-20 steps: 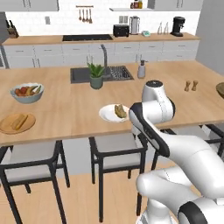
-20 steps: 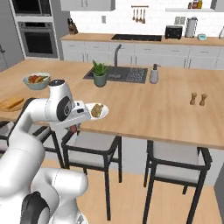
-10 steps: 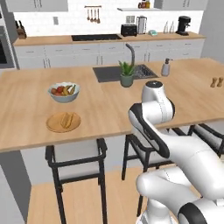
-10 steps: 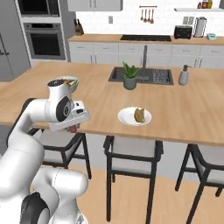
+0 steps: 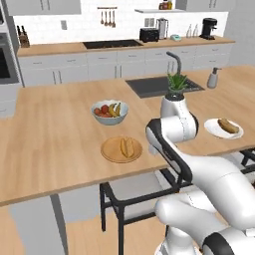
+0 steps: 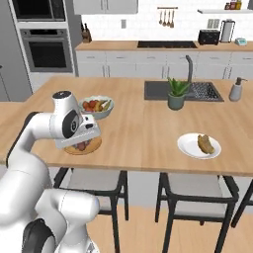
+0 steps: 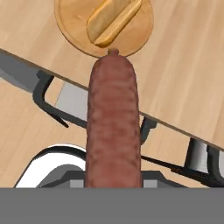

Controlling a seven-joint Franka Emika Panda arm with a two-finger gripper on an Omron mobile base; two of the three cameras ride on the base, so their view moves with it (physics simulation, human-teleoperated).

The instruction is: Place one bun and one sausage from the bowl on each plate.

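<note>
My gripper is shut on a reddish-brown sausage, which runs up the middle of the hand view and hides the fingertips. The sausage hangs over the counter's near edge, its tip just short of the tan wooden plate. A yellow-orange bun lies on that plate, also seen in the left base view as the bun. To the right, the white plate carries a golden-brown bun. The bowl is out of the hand view.
A grey-blue fruit bowl stands just behind the wooden plate. A potted plant, the sink and a soap bottle lie further right. Dark stools stand under the counter edge below my hand.
The base has driven left along the counter, so the whole scene has slid right and the wooden plate has come in front of me. The sausage stays in my grip.
</note>
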